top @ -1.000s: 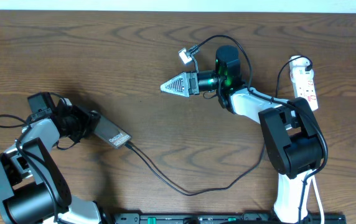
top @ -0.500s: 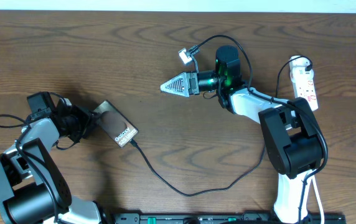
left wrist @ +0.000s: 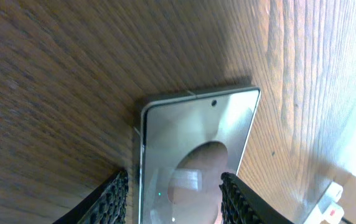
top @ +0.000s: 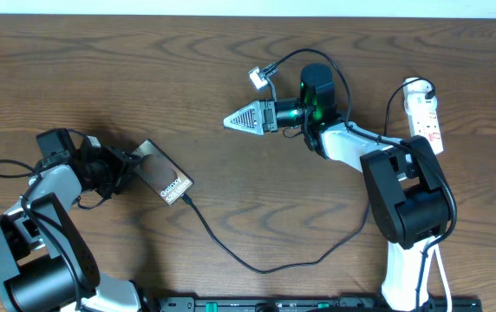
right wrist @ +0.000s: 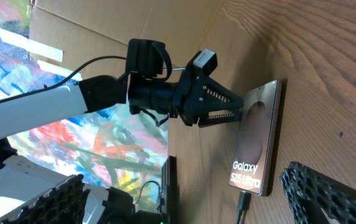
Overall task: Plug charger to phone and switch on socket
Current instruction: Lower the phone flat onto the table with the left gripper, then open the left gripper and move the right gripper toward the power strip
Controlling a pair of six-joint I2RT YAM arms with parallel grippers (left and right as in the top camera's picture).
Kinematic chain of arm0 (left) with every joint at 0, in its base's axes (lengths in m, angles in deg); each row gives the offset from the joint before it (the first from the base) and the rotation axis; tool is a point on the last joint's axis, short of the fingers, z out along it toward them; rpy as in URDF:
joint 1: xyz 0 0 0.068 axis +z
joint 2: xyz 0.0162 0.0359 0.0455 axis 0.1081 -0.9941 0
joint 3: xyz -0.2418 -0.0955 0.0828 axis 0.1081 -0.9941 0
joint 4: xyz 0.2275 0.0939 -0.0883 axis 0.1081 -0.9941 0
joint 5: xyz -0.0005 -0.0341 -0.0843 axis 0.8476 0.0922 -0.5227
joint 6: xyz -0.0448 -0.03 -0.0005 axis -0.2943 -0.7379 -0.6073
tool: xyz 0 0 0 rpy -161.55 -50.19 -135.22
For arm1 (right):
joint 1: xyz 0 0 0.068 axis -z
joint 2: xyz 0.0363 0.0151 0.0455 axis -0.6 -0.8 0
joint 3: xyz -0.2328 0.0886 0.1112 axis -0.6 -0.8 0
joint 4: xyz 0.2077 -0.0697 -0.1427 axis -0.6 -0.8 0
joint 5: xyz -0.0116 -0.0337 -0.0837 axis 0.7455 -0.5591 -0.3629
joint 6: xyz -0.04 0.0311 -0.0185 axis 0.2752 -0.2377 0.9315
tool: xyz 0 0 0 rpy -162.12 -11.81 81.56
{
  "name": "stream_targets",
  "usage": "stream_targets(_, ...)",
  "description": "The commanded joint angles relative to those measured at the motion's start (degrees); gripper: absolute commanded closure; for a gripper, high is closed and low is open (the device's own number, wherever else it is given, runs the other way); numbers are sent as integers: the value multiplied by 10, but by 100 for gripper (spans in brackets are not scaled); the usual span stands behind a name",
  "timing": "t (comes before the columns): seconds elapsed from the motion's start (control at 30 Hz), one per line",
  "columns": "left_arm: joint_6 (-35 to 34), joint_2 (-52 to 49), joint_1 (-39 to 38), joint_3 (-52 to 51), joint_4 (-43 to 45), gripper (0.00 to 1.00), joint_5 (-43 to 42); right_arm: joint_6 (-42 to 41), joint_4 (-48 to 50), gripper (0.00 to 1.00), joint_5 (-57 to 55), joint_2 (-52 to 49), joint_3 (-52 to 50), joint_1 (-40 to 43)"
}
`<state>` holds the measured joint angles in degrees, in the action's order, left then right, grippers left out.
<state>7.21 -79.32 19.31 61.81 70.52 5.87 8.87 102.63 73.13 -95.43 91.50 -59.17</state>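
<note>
The phone (top: 166,173) lies flat on the wooden table at the left, a dark slab with white "Galaxy S25 Ultra" text (right wrist: 259,143). My left gripper (top: 131,169) straddles its far end with the jaws open. In the left wrist view the gripper (left wrist: 173,176) has the glossy screen (left wrist: 196,130) between its fingers, with a small gap at the left finger (left wrist: 112,199). The charger (top: 257,267) is a thin black cable whose plug (right wrist: 244,204) sits in the phone's near end. It loops across the table toward the white socket (top: 427,113) at the right. My right gripper (top: 231,121) hovers open at mid-table, empty (right wrist: 184,177).
A small white camera is mounted on the right arm's gripper. The right arm's base (top: 404,208) stands at the table's front edge. A black rail (top: 317,303) runs along the table's front edge. The charger's slack curves over the middle front of the table.
The phone has turned from nearly edge-on to lying face up and shifted a little to the right. The left jaws have widened around it. The right arm has not moved.
</note>
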Motion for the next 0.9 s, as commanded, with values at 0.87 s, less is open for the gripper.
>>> stream_targets(0.87, 26, 351, -8, 7, -5, 14, -127, 226, -585, 1, -380, 143, 54, 37)
